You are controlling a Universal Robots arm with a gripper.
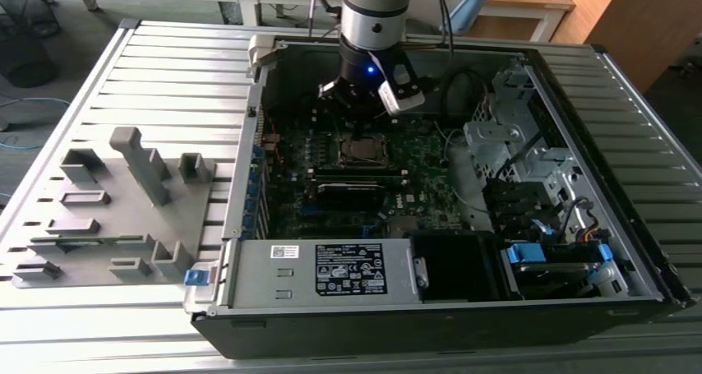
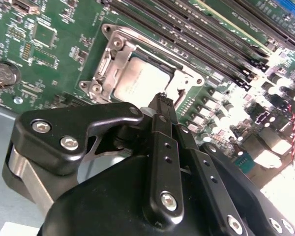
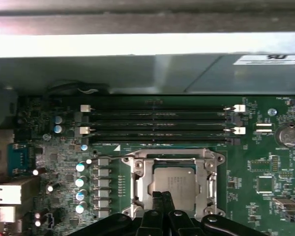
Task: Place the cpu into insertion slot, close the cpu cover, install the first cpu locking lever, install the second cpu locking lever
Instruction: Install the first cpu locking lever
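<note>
We are looking at one cpu (image 3: pixel 174 181), a small flat square chip with a dull silver-grey metal top. It is sitting in the single insertion slot (image 1: pixel 362 150), near the middle of the dark green motherboard (image 3: pixel 265 162). One cpu cover (image 3: pixel 173 158), a thin silvery frame with a cut-out middle, is lying flat around the chip, so the grey top is showing through the opening.

The one end effector (image 2: pixel 162 97) is pointing down at the socket. Its two black fingers (image 2: pixel 160 128) are pressed together with nothing visible between them, and their tips are hanging over the near edge of the cpu. We cannot tell whether they are touching it.

In the first wrist view we are counting four long narrow black memory slots (image 3: pixel 157 119) running side by side just beyond the socket, and one round coin battery (image 3: pixel 289 135) well off to one side.

In the exterior view the arm (image 1: pixel 373 12) is coming in from twelve o'clock into one open computer case (image 1: pixel 236 201), which is resting on a slatted metal surface (image 1: pixel 164 70). One labelled power supply (image 1: pixel 329 269) is sitting at six o'clock from the socket. One grey fixture (image 1: pixel 121 210) with upright blocks is standing at nine o'clock from the case.
</note>
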